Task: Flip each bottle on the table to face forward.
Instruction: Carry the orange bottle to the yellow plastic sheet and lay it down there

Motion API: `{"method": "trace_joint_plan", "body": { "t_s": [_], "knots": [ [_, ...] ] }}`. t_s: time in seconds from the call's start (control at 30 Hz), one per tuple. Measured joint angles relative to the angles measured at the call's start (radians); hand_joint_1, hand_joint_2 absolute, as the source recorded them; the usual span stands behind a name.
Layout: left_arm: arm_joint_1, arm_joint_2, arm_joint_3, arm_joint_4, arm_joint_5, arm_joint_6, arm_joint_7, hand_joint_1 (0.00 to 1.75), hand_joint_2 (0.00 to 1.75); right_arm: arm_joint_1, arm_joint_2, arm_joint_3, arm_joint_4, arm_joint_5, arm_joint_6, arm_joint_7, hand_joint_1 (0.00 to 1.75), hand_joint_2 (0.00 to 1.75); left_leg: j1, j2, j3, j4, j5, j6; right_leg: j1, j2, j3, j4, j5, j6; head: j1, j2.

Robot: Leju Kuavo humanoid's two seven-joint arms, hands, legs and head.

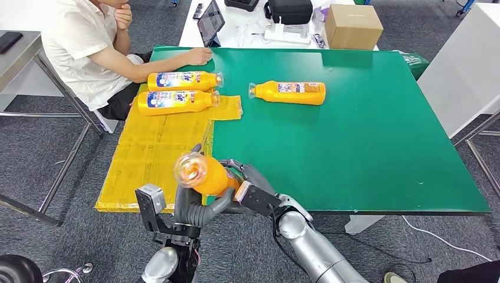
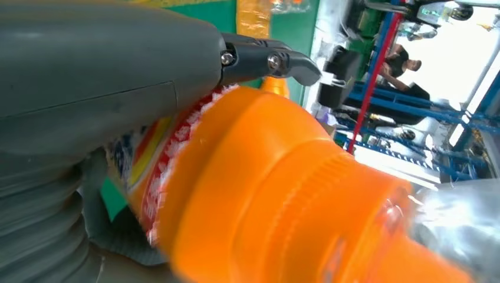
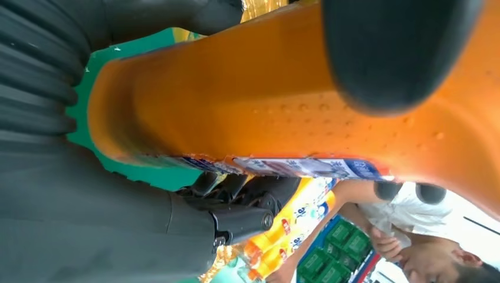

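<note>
Orange plastic, glossy and smooth, makes up the held bottle (image 1: 203, 175), which is raised above the near edge of the green table mat (image 1: 377, 147) with its clear cap (image 1: 190, 167) tilted up toward the head camera. It is gripped by both hands at once: the left hand (image 1: 197, 210) is wrapped under it from the left, and the right hand (image 1: 250, 191) is closed on its body from the right. From the right wrist, the printed label (image 3: 306, 167) is seen along one side of the bottle, with dark fingers (image 3: 389, 53) pressed on the plain orange face. The turn would be done best if one hand's grip were kept firm while the other is re-seated, since the plastic looks slippery. Further off, 2 more orange bottles (image 1: 180, 81) (image 1: 175, 101) lie side by side on the yellow sheet (image 1: 147, 153), and 1 orange bottle (image 1: 292, 92) lies alone on the mat. Beyond them, a seated person (image 1: 88, 47) rests an arm on the far edge.
</note>
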Motion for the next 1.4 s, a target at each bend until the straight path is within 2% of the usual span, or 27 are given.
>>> {"method": "trace_joint_plan", "body": {
  "t_s": [0.07, 0.1, 0.17, 0.43, 0.47, 0.5, 0.57, 0.6, 0.63, 0.8, 0.93, 1.23, 1.4],
  "knots": [
    [-0.004, -0.003, 0.003, 0.007, 0.030, -0.001, 0.009, 1.31, 1.75, 0.000, 0.000, 0.013, -0.001, -0.005, -0.003, -0.001, 1.75, 1.75, 0.000, 0.000, 0.000, 0.000, 0.000, 0.000, 0.000, 0.000, 0.000, 0.000, 0.000, 0.000, 0.000, 0.000],
    [-0.006, -0.004, 0.004, 0.010, 0.044, -0.001, 0.012, 1.65, 1.75, 0.000, 0.000, 0.018, -0.002, -0.008, -0.004, -0.002, 1.75, 1.75, 0.000, 0.000, 0.000, 0.000, 0.000, 0.000, 0.000, 0.000, 0.000, 0.000, 0.000, 0.000, 0.000, 0.000],
    [-0.010, -0.006, 0.007, 0.014, 0.066, -0.003, 0.017, 1.75, 1.75, -0.001, 0.000, 0.027, -0.002, -0.014, -0.010, -0.003, 1.75, 1.75, 0.000, 0.000, 0.000, 0.000, 0.000, 0.000, 0.000, 0.000, 0.000, 0.000, 0.000, 0.000, 0.000, 0.000],
    [-0.017, -0.007, 0.020, 0.019, 0.102, -0.023, 0.017, 1.75, 1.75, -0.005, 0.000, 0.043, -0.002, -0.031, -0.015, -0.007, 1.75, 1.75, 0.000, 0.000, -0.001, 0.000, 0.000, 0.000, 0.000, 0.000, 0.000, 0.000, 0.000, 0.000, 0.000, 0.000],
    [-0.018, -0.007, 0.021, 0.020, 0.103, -0.023, 0.016, 1.75, 1.75, -0.005, 0.000, 0.044, -0.002, -0.032, -0.015, -0.007, 1.65, 1.75, 0.000, 0.000, -0.001, 0.000, 0.000, 0.000, 0.000, 0.000, 0.000, 0.000, 0.000, 0.000, 0.000, 0.000],
    [-0.018, -0.007, 0.022, 0.020, 0.103, -0.023, 0.014, 1.75, 1.75, -0.005, 0.000, 0.045, -0.002, -0.032, -0.015, -0.007, 1.32, 1.75, 0.000, 0.000, -0.001, 0.000, 0.000, 0.000, 0.000, 0.000, 0.000, 0.000, 0.000, 0.000, 0.000, 0.000],
    [-0.018, -0.007, 0.023, 0.020, 0.103, -0.021, 0.007, 1.75, 1.75, -0.005, 0.000, 0.050, -0.002, -0.034, -0.015, -0.009, 0.49, 1.75, 0.000, 0.000, -0.001, 0.000, 0.000, 0.000, 0.000, 0.000, 0.000, 0.000, 0.000, 0.000, 0.000, 0.000],
    [-0.019, -0.007, 0.024, 0.020, 0.103, -0.019, 0.002, 1.75, 1.75, -0.005, 0.000, 0.052, -0.002, -0.035, -0.016, -0.011, 0.17, 1.75, 0.000, 0.000, -0.001, 0.000, 0.000, 0.000, 0.000, 0.000, 0.000, 0.000, 0.000, 0.000, 0.000, 0.000],
    [-0.019, -0.007, 0.025, 0.020, 0.103, -0.017, -0.003, 1.75, 1.75, -0.004, 0.000, 0.056, -0.002, -0.037, -0.018, -0.014, 0.08, 1.75, 0.000, 0.000, -0.001, 0.000, 0.000, 0.000, 0.000, 0.000, 0.000, 0.000, 0.000, 0.000, 0.000, 0.000],
    [-0.024, -0.007, 0.034, 0.018, 0.103, -0.009, -0.015, 1.75, 1.75, 0.007, 0.006, 0.069, -0.010, -0.048, -0.033, -0.022, 0.03, 1.75, 0.000, 0.000, -0.001, 0.000, 0.000, 0.000, 0.000, 0.000, 0.000, 0.000, 0.000, 0.000, 0.000, 0.000],
    [-0.026, -0.006, 0.036, 0.016, 0.103, -0.003, -0.017, 1.75, 1.75, 0.010, 0.008, 0.073, -0.013, -0.049, -0.046, -0.025, 0.00, 0.00, 0.000, 0.000, -0.001, 0.000, 0.000, 0.000, 0.000, 0.000, 0.000, 0.000, 0.000, 0.000, 0.000, 0.000],
    [-0.014, 0.024, 0.094, -0.004, 0.055, 0.090, -0.043, 1.75, 1.75, 0.084, 0.012, 0.090, -0.109, 0.037, -0.279, -0.109, 0.00, 0.00, 0.000, 0.000, -0.002, 0.000, 0.000, 0.000, 0.000, 0.000, -0.003, 0.000, 0.000, 0.000, 0.000, 0.000],
    [-0.009, 0.040, 0.142, -0.033, -0.025, 0.172, -0.071, 1.75, 1.75, 0.110, -0.023, 0.166, -0.262, 0.100, -0.635, -0.127, 0.00, 0.00, 0.000, 0.000, -0.003, 0.000, 0.001, 0.000, 0.000, -0.001, -0.004, 0.000, 0.000, 0.000, 0.000, 0.000]
  ]
}}
